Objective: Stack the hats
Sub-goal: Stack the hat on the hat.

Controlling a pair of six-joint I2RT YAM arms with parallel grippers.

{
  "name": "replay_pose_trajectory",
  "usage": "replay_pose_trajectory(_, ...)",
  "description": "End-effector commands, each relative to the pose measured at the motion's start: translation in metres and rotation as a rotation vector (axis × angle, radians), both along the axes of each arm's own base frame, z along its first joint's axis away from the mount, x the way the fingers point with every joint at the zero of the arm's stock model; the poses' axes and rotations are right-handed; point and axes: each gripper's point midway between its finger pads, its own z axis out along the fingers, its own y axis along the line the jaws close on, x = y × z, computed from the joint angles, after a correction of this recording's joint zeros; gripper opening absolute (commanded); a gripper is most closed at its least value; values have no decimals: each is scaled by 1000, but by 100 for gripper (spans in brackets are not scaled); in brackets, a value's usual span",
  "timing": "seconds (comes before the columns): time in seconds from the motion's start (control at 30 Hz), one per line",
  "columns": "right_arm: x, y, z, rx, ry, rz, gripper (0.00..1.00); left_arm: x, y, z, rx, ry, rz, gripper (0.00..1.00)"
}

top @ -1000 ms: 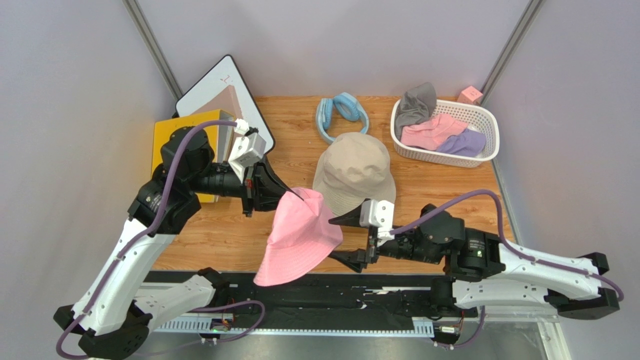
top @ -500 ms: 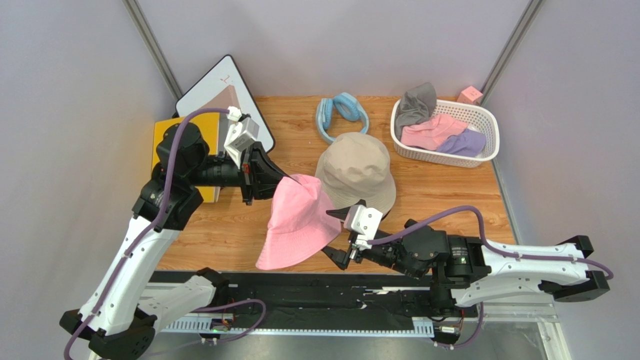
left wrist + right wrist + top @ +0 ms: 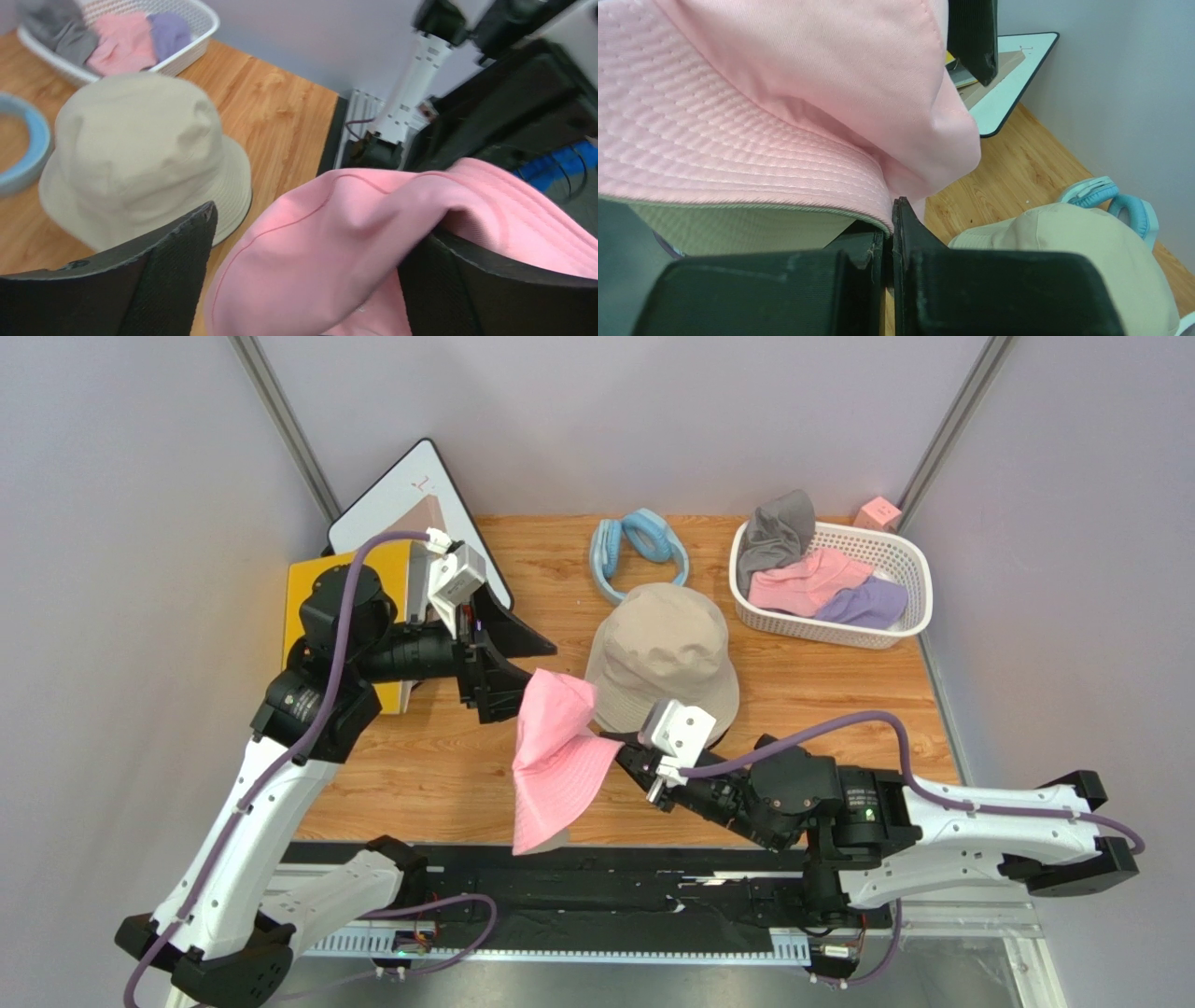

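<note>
Right claw (image 3: pixel 627 752): pressed together, pinching the brim of the pink hat (image 3: pixel 551 756), which hung at its 9 o'clock.
Left claw (image 3: pixel 515 669): spread, hat's top edge between its fingers.
Beige hat (image 3: pixel 662 655): lay at 1 o'clock of pink hat.

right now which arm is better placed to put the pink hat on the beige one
Right, probably. The right gripper is shut on the pink hat, close beside the beige hat; the left gripper is open.

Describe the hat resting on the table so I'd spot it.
On the wooden table, look centrally, beside the light blue ring. The beige hat rests there crown up, the only beige one; the pink hat hangs in midair.
</note>
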Motion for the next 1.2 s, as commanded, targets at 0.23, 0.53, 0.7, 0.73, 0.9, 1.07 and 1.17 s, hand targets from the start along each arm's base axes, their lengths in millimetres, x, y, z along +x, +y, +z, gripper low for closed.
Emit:
replay_pose_trajectory(0.23, 56, -5, 73, 29, 109, -313, 0, 60, 144, -30, 155, -20, 1032, 99)
replay_pose_trajectory(0.53, 116, 13, 102, 26, 164, -437, 0, 26, 221, -56, 254, -50, 1325, 99)
replay_pose_trajectory(0.7, 139, 18, 108, 36, 193, -496, 0, 5, 184, -38, 117, -141, 1081, 97)
replay_pose_trajectory(0.73, 144, 22, 112, 44, 189, -510, 0, 3, 176, -35, 84, -121, 1040, 96)
replay_pose_trajectory(0.9, 171, 27, 120, 81, 183, -594, 0, 1, 108, -32, -2, -14, 721, 92)
replay_pose_trajectory(1.07, 199, 34, 114, 121, 210, -674, 0, 0, 81, -16, -105, 19, 597, 92)
replay_pose_trajectory(1.17, 209, 42, 108, 135, 224, -683, 0, -3, 73, -6, -136, 31, 545, 96)
